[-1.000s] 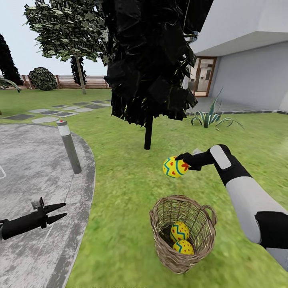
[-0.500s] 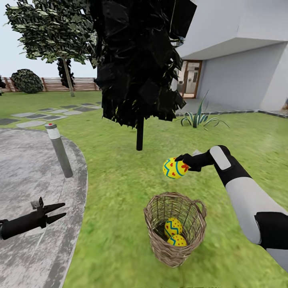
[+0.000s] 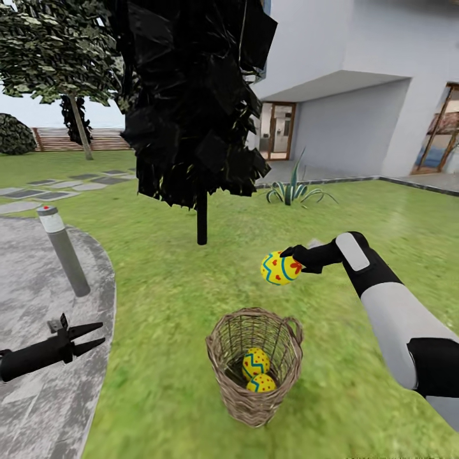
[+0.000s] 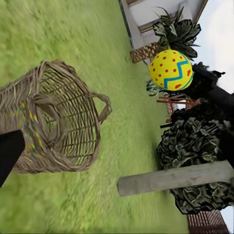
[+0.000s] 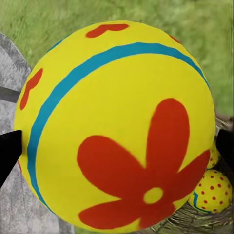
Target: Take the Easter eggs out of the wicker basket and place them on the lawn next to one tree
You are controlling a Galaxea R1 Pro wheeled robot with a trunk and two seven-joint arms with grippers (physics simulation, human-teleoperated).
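Right tool (image 3: 288, 260) clamps an egg (image 3: 279, 268); left tool (image 3: 95, 336) hangs wide open.

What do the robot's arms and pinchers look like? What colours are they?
The right arm has a light grey forearm, a black elbow cuff and a black wrist with a pale grey oval patch. Its right gripper is black. The left arm is black, and the left gripper has two slim, pointed black fingers with a small grey bracket behind them.
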